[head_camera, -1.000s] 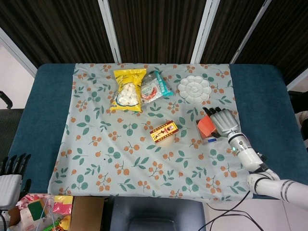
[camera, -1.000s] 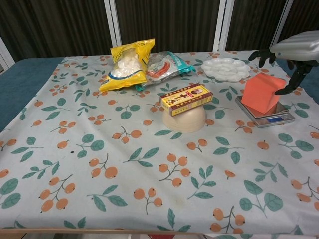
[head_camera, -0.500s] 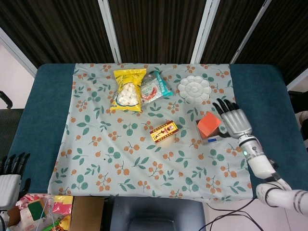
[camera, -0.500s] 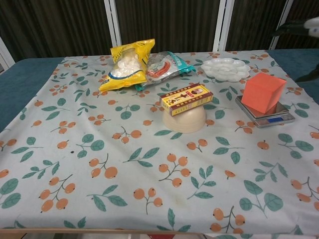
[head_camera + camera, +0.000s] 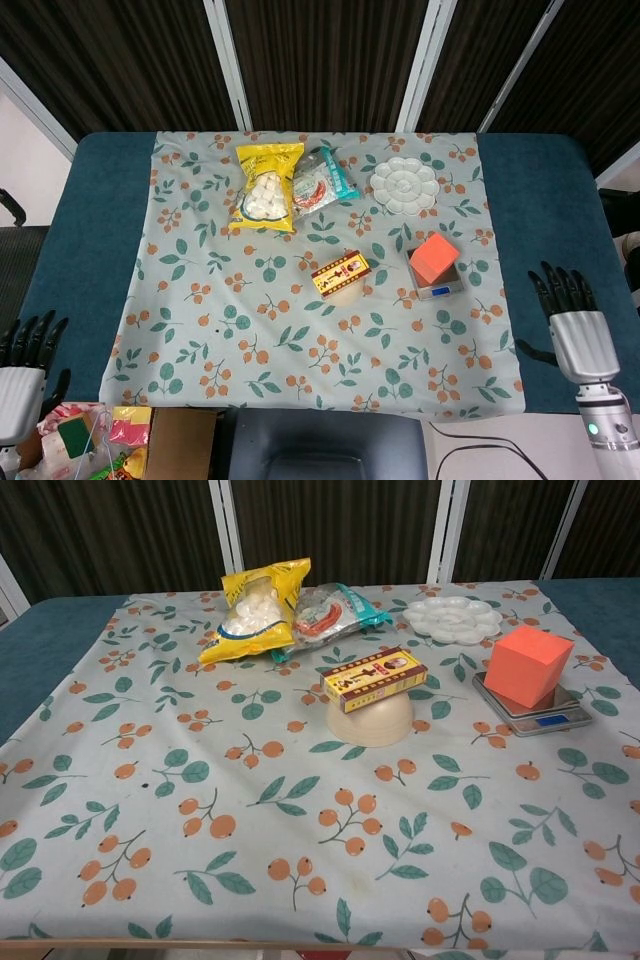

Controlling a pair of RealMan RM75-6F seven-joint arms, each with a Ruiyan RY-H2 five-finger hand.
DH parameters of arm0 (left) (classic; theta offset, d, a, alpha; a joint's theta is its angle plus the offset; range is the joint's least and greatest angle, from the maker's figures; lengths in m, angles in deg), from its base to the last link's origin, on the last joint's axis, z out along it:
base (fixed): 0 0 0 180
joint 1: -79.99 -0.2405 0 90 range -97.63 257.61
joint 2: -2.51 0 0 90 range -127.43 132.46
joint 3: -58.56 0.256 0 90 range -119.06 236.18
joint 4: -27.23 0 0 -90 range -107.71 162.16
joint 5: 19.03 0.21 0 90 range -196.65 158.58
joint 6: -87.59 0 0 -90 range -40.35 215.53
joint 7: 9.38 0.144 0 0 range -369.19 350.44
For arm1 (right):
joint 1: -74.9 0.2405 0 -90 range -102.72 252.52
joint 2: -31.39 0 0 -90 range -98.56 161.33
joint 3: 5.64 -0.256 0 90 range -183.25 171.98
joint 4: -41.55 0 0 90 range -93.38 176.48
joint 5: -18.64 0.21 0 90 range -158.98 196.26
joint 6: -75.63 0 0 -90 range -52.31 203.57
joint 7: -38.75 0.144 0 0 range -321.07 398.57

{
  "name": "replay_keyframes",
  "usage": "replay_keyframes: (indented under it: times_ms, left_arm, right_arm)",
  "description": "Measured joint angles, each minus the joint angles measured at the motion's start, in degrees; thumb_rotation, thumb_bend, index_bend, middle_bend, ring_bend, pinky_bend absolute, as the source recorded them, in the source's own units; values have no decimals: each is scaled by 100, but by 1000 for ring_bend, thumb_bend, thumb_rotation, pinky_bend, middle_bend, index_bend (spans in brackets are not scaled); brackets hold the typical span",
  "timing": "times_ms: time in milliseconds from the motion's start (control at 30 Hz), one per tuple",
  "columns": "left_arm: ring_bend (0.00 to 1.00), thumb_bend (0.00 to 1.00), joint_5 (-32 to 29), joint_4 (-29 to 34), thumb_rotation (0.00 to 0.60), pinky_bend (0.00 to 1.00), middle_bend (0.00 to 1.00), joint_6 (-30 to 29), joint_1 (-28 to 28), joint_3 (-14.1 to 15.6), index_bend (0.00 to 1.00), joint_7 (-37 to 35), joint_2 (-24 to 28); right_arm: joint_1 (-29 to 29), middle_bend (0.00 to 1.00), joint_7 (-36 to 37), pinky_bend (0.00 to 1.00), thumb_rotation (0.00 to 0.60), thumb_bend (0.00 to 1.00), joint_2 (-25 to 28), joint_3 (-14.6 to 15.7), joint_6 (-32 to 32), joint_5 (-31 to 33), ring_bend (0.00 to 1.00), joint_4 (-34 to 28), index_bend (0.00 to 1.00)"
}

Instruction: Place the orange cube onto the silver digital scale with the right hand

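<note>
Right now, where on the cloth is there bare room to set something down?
The near half, in front of the bowl and scale, is bare; so is the left side. The far edge is crowded: yellow snack bag, teal packet, white palette.

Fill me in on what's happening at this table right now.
Nothing is being handled at this moment. The orange cube sits on the silver digital scale, so the placing looks done. The right hand is at the table's right edge, apart from the cube, fingers spread and holding nothing. The left hand is off the lower left corner, also empty. A small box rests on an upturned bowl in the middle of the cloth.
</note>
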Motion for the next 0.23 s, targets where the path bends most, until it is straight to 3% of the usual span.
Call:
replay_keyframes:
  times_ms: [233]
  left_arm:
    - [16, 450, -211, 175, 600, 31, 0, 239, -4, 21, 0, 33, 77]
  right_arm:
    - [-140, 0, 37, 0, 600, 188, -18, -149, 11, 24, 0, -31, 0]
